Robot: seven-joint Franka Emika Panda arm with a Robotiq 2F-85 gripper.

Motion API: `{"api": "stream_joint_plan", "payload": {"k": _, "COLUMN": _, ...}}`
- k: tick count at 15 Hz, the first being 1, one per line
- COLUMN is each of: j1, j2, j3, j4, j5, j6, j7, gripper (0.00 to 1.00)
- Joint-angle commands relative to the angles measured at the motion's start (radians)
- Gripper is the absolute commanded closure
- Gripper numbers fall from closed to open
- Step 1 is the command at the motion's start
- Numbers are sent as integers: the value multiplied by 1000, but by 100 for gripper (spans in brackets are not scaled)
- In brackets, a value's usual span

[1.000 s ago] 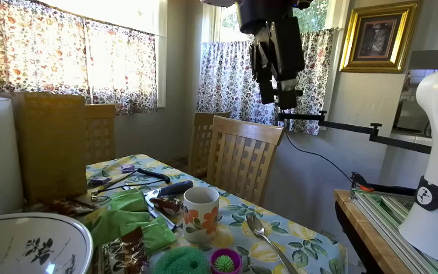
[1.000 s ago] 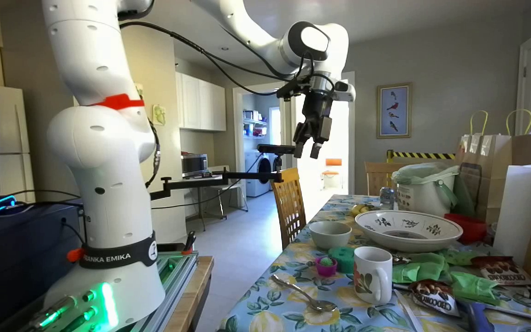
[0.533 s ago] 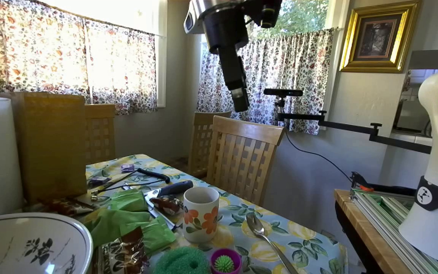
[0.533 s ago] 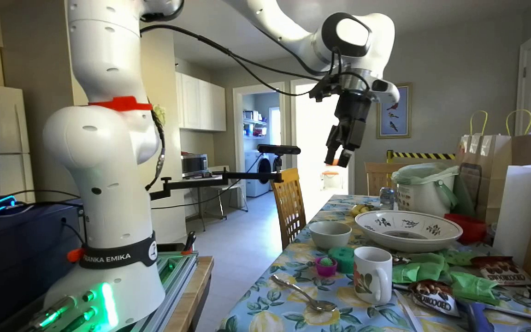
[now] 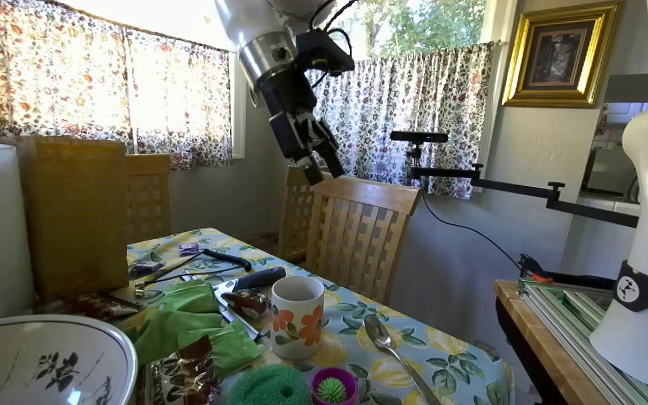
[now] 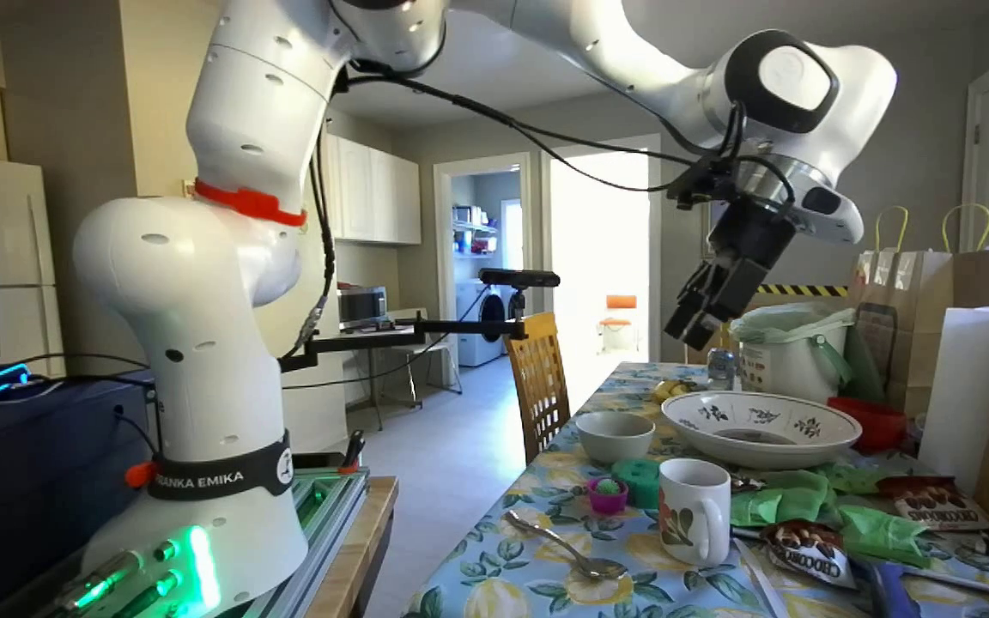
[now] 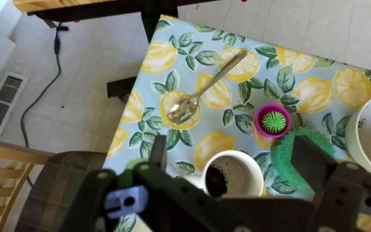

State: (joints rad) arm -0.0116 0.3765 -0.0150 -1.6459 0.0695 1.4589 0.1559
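My gripper (image 5: pixel 325 172) is open and empty, tilted, and high above the table; it also shows in an exterior view (image 6: pixel 688 331). In the wrist view the gripper (image 7: pixel 230 143) has its fingers wide apart. A white mug with orange flowers (image 5: pixel 297 318) stands upright far below and shows between the fingers in the wrist view (image 7: pixel 251 174). Dark matter (image 7: pixel 216 182) lies inside it. A spoon (image 7: pixel 184 109) lies on the lemon-print cloth. A purple cup (image 6: pixel 608 503) holds a green spiky ball (image 7: pixel 273 121), beside a green scrubber (image 7: pixel 283 158). The gripper touches nothing.
A small bowl (image 6: pixel 615 442) and a large patterned bowl (image 6: pixel 761 451) stand on the table. Green wrappers (image 5: pixel 183 329), snack packets (image 6: pixel 808 554) and tall paper bags (image 6: pixel 907 318) are around them. A chair (image 5: pixel 360 236) and a camera on a black arm (image 5: pixel 418 136) are nearby.
The arm has swung further out over the table and come lower. The gripper has moved leftward in an exterior view, and its tilt has changed. The things on the table have not moved.
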Motion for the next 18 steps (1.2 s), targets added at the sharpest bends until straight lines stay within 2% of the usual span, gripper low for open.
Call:
{"api": "stream_joint_plan", "payload": {"k": 1, "j1": -29, "j2": 185, "j3": -23, "j4": 229, "j5": 57, "j6": -147, "j7": 38, "gripper": 0}}
{"api": "stream_joint_plan", "payload": {"k": 7, "j1": -83, "j2": 332, "j3": -57, "j4": 400, "j5": 100, "j6": -230, "j7": 68, "gripper": 0}}
{"api": "stream_joint_plan", "payload": {"k": 11, "j1": -106, "j2": 368, "j3": -59, "j4": 398, "j5": 143, "j6": -168, "j7": 76, "gripper": 0}}
{"api": "stream_joint_plan", "payload": {"k": 12, "j1": -95, "j2": 328, "j3": -62, "j4": 351, "j5": 106, "j6": -173, "j7": 48, "gripper": 0}}
{"api": "stream_joint_plan", "payload": {"k": 18, "j1": -94, "j2": 334, "j3": -63, "j4": 351, "j5": 105, "j6": -169, "j7": 49, "gripper": 0}}
